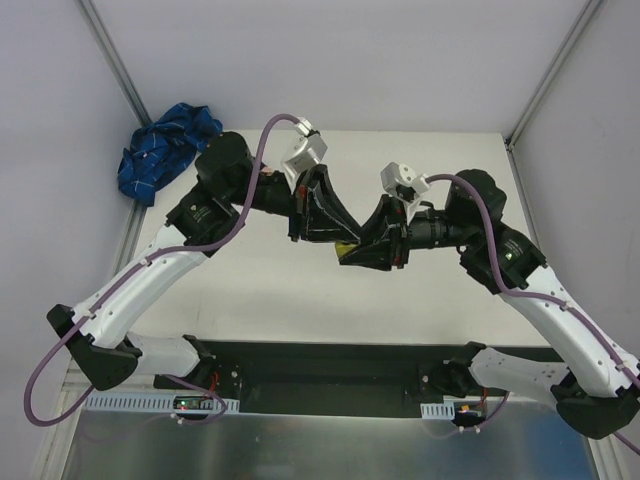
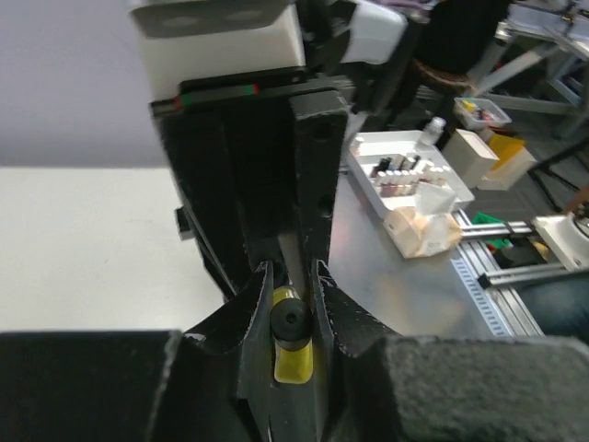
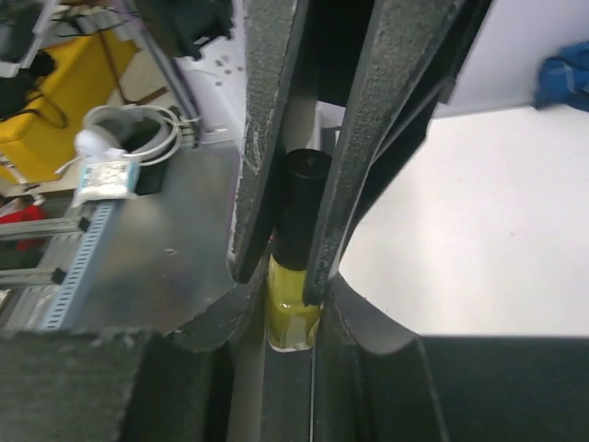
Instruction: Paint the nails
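A small nail polish bottle [image 1: 346, 247] with a yellow body and a black cap is held above the table's middle between both grippers. My left gripper [image 1: 335, 238] is shut on the black cap [image 2: 290, 322]. In the right wrist view its fingers come from above and clamp the cap [image 3: 304, 198]. My right gripper [image 1: 362, 250] is shut on the yellow body [image 3: 293, 313]. The blue plaid sleeve [image 1: 165, 150] lies at the table's far left corner. The mannequin hand and the nails are hidden.
The white table [image 1: 420, 290] is walled by grey panels and metal posts [image 1: 120, 70]. Off the table, the left wrist view shows a white tray of small bottles [image 2: 405, 170] and a crumpled tissue [image 2: 425, 230] on a metal bench.
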`<state>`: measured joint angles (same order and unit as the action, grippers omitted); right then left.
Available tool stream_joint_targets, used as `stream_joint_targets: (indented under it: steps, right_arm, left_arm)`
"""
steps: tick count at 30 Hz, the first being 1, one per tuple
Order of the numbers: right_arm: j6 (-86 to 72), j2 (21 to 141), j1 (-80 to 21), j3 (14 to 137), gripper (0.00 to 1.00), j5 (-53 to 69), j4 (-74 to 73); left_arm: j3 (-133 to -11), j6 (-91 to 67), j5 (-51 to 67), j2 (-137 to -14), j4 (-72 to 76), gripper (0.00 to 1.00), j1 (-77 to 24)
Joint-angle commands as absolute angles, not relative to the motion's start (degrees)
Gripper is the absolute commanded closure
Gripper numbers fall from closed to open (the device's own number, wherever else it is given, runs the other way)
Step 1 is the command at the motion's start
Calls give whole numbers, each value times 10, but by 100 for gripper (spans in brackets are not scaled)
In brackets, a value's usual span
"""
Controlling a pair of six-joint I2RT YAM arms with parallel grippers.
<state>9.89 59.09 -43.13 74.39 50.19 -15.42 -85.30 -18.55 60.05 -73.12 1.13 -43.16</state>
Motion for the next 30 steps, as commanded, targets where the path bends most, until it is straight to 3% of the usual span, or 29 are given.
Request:
stream_joint_targets:
  steps: [1, 2, 3, 4, 5, 7, 9, 15, 22, 30]
  right_arm:
    - [40, 564, -452, 739, 100, 665, -65]
    - [42, 563, -446, 739, 100, 660, -69]
    - [45, 563, -444, 740, 100, 656, -74]
    - [60, 563, -444, 742, 100, 641, -83]
    - [73, 564, -445, 750, 100, 633, -112]
    - [102, 564, -444, 758, 100, 607, -140]
    - [113, 564, -444, 767, 100, 585, -170]
    - [163, 564, -445, 799, 100, 506, -241]
    - [183, 569, -446, 817, 100, 411, -285]
    - [173, 578, -448, 818, 100, 386, -283]
  left_arm:
    - [-826, -206, 668, -726, 147, 100, -430]
    - [-825, -210, 644, -720, 148, 100, -430]
    - [-826, -213, 630, -716, 132, 93, -430]
    - [-831, -211, 614, -714, 117, 80, -430]
    - [-833, -210, 591, -707, 105, 54, -429]
    - [-839, -207, 557, -695, 63, 38, -430]
    - [-841, -205, 495, -679, 28, 9, -430]
    - [-845, -223, 368, -653, -68, 13, -429]
    - [-846, -243, 382, -656, -85, 20, -433]
    - [-860, -218, 380, -668, -87, 32, -468]
